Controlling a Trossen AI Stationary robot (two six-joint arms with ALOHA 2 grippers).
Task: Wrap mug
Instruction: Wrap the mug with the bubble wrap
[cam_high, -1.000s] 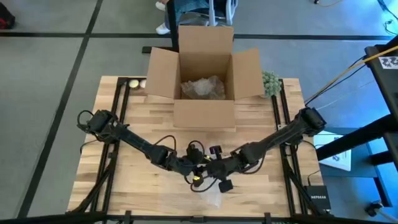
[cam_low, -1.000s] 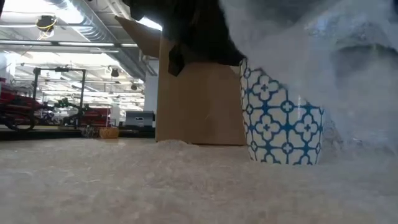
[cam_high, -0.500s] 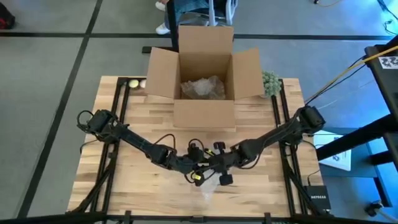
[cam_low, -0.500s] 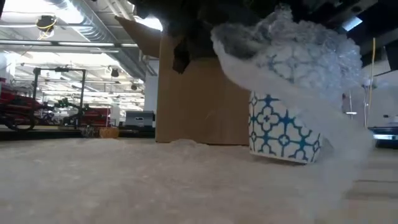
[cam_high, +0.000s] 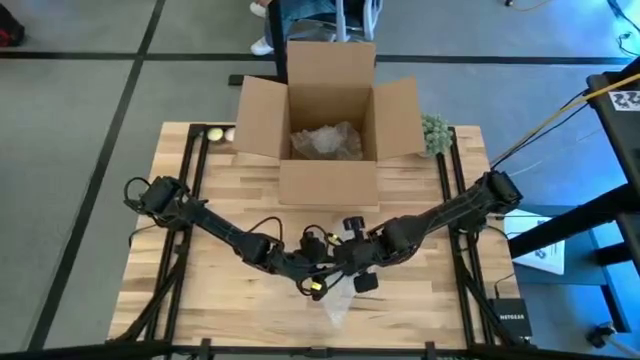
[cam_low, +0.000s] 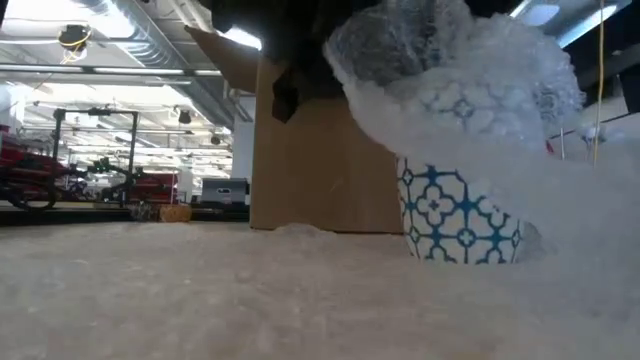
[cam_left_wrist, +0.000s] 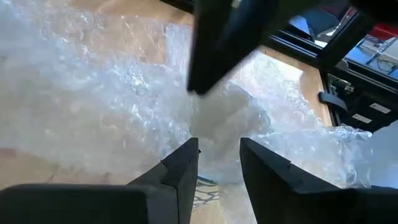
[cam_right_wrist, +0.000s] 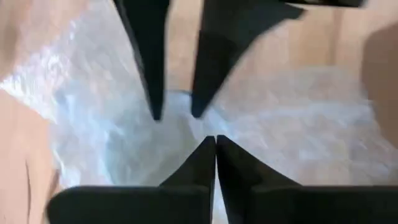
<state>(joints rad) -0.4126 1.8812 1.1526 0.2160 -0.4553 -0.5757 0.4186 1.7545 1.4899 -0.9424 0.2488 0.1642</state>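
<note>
1. Standing on the bench (cam_high: 200, 300) near its front edge, the mug (cam_low: 458, 215) wears bubble wrap (cam_low: 470, 70) over its top.
2. Right pincer (cam_right_wrist: 216, 142) pinches the wrap just above it.
3. Left pincer (cam_left_wrist: 219, 149) hangs slightly parted beside it.

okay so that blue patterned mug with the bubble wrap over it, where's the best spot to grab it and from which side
Probably from above, around the wrapped upper half. The mug stands upright on the table, and bubble wrap already drapes its top while the patterned lower wall is bare. Both grippers, left and right, hang over it there; fingers closing across the rim would pin the wrap too.
</note>
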